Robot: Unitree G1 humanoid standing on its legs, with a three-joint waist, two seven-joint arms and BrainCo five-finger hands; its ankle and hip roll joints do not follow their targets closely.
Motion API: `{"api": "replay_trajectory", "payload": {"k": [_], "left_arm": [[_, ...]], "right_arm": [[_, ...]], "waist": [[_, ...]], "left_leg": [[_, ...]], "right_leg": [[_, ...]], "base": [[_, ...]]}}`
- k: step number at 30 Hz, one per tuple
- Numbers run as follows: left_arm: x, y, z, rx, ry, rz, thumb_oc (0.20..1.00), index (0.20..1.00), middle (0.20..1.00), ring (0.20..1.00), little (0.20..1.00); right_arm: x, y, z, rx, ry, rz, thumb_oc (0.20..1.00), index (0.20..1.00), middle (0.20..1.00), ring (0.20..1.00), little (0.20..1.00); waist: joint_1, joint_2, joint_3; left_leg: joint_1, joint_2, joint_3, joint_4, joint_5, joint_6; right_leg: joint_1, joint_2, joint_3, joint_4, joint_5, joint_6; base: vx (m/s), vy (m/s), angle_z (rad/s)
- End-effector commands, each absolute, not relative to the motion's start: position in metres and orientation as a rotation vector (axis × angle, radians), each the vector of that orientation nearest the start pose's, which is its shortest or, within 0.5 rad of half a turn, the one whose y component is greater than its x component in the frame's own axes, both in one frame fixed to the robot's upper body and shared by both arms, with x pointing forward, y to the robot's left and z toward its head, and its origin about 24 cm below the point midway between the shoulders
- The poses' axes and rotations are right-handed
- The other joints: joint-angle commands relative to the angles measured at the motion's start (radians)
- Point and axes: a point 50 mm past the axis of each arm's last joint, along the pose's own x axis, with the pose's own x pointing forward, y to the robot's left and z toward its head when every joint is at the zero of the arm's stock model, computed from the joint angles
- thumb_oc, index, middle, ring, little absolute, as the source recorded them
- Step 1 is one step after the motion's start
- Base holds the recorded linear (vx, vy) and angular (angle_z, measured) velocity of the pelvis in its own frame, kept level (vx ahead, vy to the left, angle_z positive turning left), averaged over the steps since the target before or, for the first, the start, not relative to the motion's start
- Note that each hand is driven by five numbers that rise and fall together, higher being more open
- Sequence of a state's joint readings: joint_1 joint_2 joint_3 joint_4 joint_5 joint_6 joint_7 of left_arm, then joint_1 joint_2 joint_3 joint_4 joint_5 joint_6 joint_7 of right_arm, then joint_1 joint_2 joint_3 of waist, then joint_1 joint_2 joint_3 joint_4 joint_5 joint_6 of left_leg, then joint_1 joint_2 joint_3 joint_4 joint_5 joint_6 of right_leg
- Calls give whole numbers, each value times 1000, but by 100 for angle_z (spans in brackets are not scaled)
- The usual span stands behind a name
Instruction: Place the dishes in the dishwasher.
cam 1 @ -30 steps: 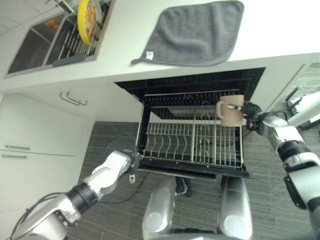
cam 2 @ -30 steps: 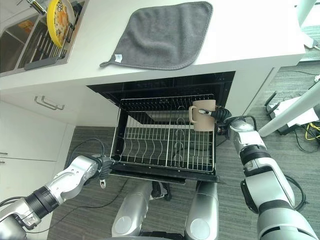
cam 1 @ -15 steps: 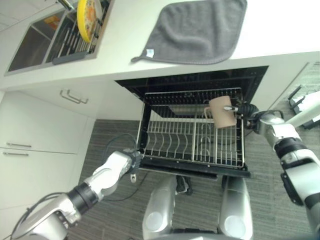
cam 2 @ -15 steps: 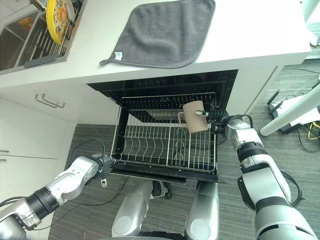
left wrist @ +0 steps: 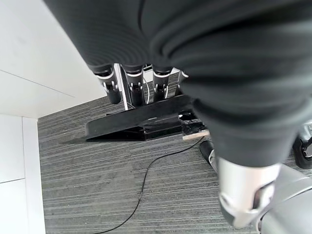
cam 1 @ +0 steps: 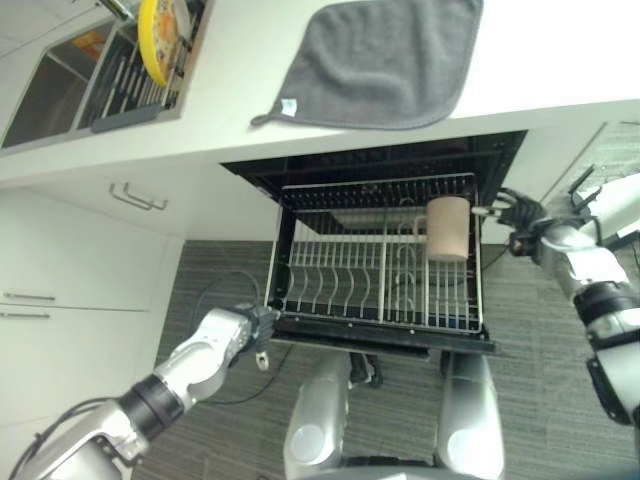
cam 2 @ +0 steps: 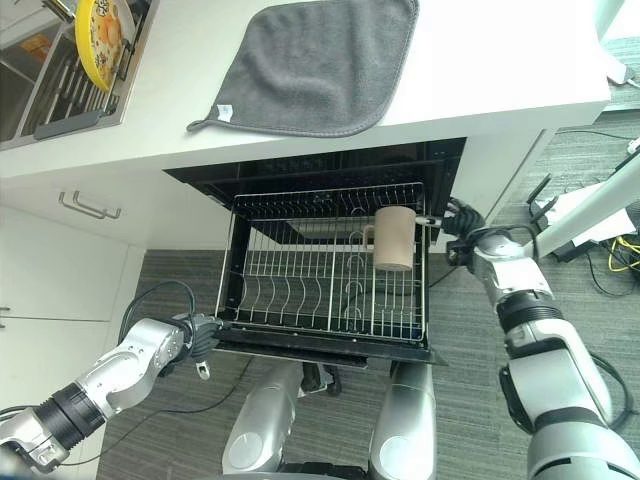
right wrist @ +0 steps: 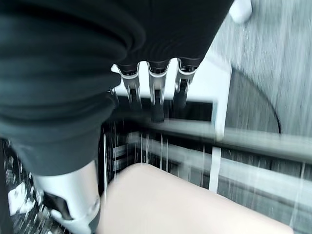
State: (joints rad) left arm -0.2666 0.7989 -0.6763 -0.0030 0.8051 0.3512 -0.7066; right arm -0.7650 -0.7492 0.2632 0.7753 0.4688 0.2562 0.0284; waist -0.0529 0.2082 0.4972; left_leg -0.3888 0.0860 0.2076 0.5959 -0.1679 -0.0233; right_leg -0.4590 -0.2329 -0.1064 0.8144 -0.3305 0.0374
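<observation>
We note the beige mug (cam 2: 393,238) now sits in the pulled-out dishwasher rack (cam 2: 327,268) near its right edge; half a second ago our right hand (cam 2: 463,222) still carried it. That hand has drawn back just outside the rack's right edge, fingers (right wrist: 152,100) apart and empty. Left hand (cam 2: 197,336) rests at the rack's front left corner, fingers straight. The rack's left rows stand free. A yellow plate (cam 2: 103,28) waits in the sink's drying rack (cam 2: 75,85), beyond the grey cloth (cam 2: 310,62) on the table (cam 2: 510,60).
</observation>
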Motion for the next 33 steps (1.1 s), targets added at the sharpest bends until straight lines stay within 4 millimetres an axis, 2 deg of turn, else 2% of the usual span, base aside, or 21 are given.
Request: {"api": "replay_trajectory", "payload": {"k": [1,7,11,14,16,17,18,19,22,23,24,25,26,28,30,33], "left_arm": [[208,207,0,1553,719,-994,1000,1000,1000,1000,1000],[210,217,12,1488,654,-902,1000,1000,1000,1000,1000],[214,218,26,1377,548,-822,1000,1000,1000,1000,1000],[223,215,54,1259,339,-702,1000,1000,1000,1000,1000],[232,215,81,1149,184,-596,1000,1000,1000,1000,1000],[241,221,111,987,15,-466,1000,1000,1000,1000,1000],[243,224,120,919,-39,-415,1000,1000,1000,1000,1000],[243,232,139,694,-213,-274,1000,1000,1000,1000,1000],[239,239,146,523,-335,-174,1000,1000,1000,1000,1000],[232,241,150,349,-446,-103,1000,1000,1000,1000,1000],[230,242,151,282,-482,-80,1000,1000,1000,1000,1000],[228,243,152,248,-499,-70,1000,1000,1000,1000,1000],[226,243,150,118,-529,-62,1000,1000,1000,1000,1000],[226,240,152,4,-575,-67,1000,1000,1000,1000,1000],[227,237,154,-83,-601,-62,1000,1000,1000,1000,1000],[227,243,147,-205,-579,-18,1000,1000,1000,1000,1000]], "right_arm": [[364,-306,159,-328,123,-226,1000,1000,1000,1000,1000],[349,-312,177,-405,29,-224,1000,1000,1000,1000,1000],[338,-303,180,-421,-27,-179,1000,1000,1000,1000,1000],[324,-294,176,-403,-78,-151,1000,1000,1000,1000,1000],[311,-286,170,-360,-119,-131,1000,1000,1000,1000,1000],[296,-275,159,-317,-162,-114,1000,1000,1000,1000,1000],[289,-270,154,-299,-180,-103,1000,1000,1000,1000,1000],[272,-267,142,-250,-206,-91,1000,1000,1000,1000,1000],[261,-269,135,-219,-229,-116,1000,1000,1000,1000,1000],[252,-272,129,-177,-233,-149,1000,1000,1000,1000,1000],[248,-273,127,-167,-239,-163,1000,1000,1000,1000,1000],[247,-274,127,-168,-250,-170,1000,1000,1000,1000,1000],[242,-276,125,-144,-263,-203,1000,1000,1000,1000,1000],[243,-275,125,-116,-287,-222,1000,1000,1000,1000,1000],[239,-273,127,-89,-311,-221,1000,1000,1000,1000,1000],[231,-272,131,-96,-367,-210,1000,1000,1000,1000,1000]], "waist": [[9,-26,16],[-5,-34,8],[-12,-43,-2],[-16,-52,-11],[-17,-65,-16],[-19,-83,-23],[-22,-92,-26],[-31,-121,-37],[-34,-144,-52],[-35,-164,-73],[-35,-170,-85],[-34,-171,-91],[-34,-184,-114],[-31,-191,-151],[-27,-197,-194],[-27,-199,-253]], "left_leg": [[9,14,-43,4,12,16],[11,22,-39,5,18,15],[20,28,-38,-3,27,13],[33,32,-37,-18,36,12],[39,32,-38,-32,39,14],[48,35,-37,-50,43,14],[53,37,-35,-60,43,14],[76,45,-28,-94,50,10],[103,50,-19,-129,60,4],[138,51,-8,-175,75,-4],[152,51,-4,-196,83,-8],[156,52,-3,-212,96,-8],[182,49,2,-247,103,-17],[223,45,1,-326,137,-21],[273,44,8,-421,170,-29],[347,32,32,-552,222,-42]], "right_leg": [[56,0,-19,-87,94,-5],[63,8,-17,-90,89,-9],[77,13,-20,-96,86,-11],[94,19,-24,-109,88,-12],[106,25,-28,-123,94,-11],[120,35,-32,-141,102,-9],[125,38,-34,-148,105,-7],[145,52,-40,-173,111,-3],[171,67,-46,-210,119,-2],[202,84,-53,-256,129,0],[215,91,-56,-278,135,1],[219,97,-57,-296,146,-1],[248,108,-61,-336,149,3],[288,128,-68,-413,175,6],[340,142,-82,-492,195,15],[431,175,-98,-603,213,15]], "base": [[17,-37,-2],[19,-33,-6],[41,-30,-2],[42,-39,1],[20,-109,1],[7,-170,4],[-2,-246,3],[-17,-169,0],[2,-168,-10],[0,-221,-11],[-14,-187,11],[-21,-156,-4],[-45,-151,-5],[-60,-186,-1],[-61,-185,6],[-27,-160,7]]}}
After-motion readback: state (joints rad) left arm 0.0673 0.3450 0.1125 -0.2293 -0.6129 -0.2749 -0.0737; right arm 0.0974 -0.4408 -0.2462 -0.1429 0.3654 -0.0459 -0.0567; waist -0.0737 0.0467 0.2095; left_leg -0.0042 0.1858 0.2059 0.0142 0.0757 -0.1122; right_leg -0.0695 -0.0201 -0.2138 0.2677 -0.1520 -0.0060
